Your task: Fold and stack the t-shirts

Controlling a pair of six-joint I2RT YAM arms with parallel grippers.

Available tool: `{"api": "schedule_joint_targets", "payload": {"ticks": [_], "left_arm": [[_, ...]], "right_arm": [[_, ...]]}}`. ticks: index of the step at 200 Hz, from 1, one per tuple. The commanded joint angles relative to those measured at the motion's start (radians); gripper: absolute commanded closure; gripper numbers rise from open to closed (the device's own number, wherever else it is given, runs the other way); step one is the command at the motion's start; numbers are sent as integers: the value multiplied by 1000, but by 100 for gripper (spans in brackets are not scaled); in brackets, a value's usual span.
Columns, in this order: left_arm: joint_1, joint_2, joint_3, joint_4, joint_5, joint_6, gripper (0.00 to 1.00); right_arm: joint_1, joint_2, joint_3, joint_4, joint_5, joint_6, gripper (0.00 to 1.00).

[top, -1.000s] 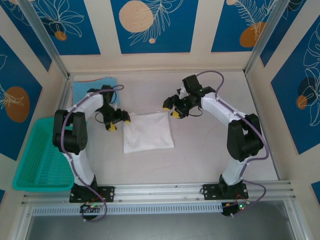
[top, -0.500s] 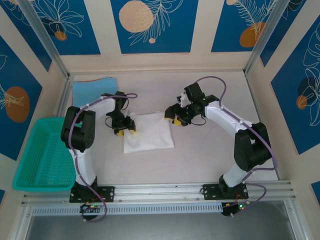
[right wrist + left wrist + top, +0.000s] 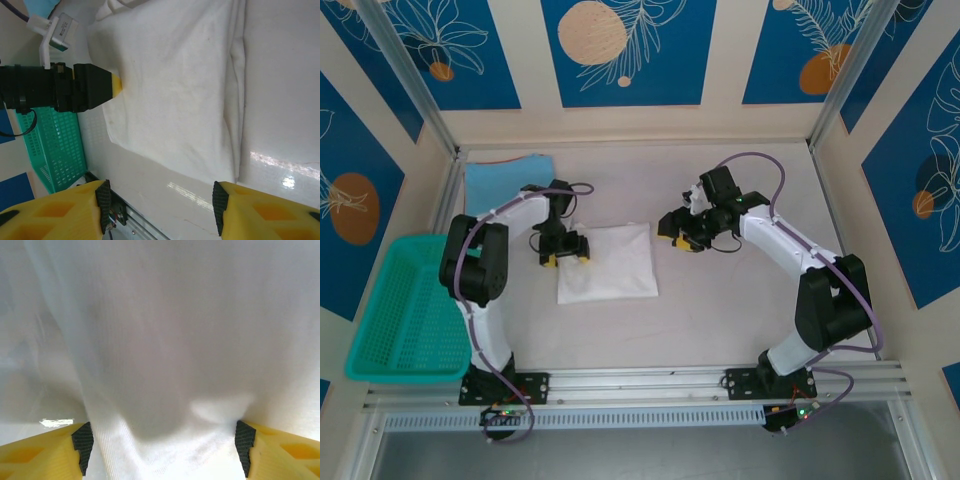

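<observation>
The folded white t-shirt (image 3: 608, 262) lies flat at the middle of the table (image 3: 740, 310), and the light-blue t-shirt (image 3: 507, 178) lies in the far left corner. My left gripper (image 3: 565, 255) rests at the white one's left edge, jaws wide with cloth between them but unclamped. My right gripper (image 3: 682, 236), open and holding nothing, hovers just off its far right corner. The teal basket (image 3: 380, 350) stands beyond the table's left side.

White t-shirt (image 3: 610, 262): folded to a rough rectangle, lying flat mid-worktop (image 3: 720, 310), slightly rumpled. Light-blue t-shirt (image 3: 506, 172): folded flat, far-left corner, well apart.
</observation>
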Motion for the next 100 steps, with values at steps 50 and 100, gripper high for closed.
{"api": "schedule_joint_targets", "payload": {"ticks": [50, 100], "left_arm": [[0, -54, -29, -21, -76, 40, 33], [1, 11, -41, 29, -127, 41, 42]], "right_arm": [[-4, 13, 14, -17, -33, -17, 41], [-6, 27, 22, -15, -36, -10, 42]]}}
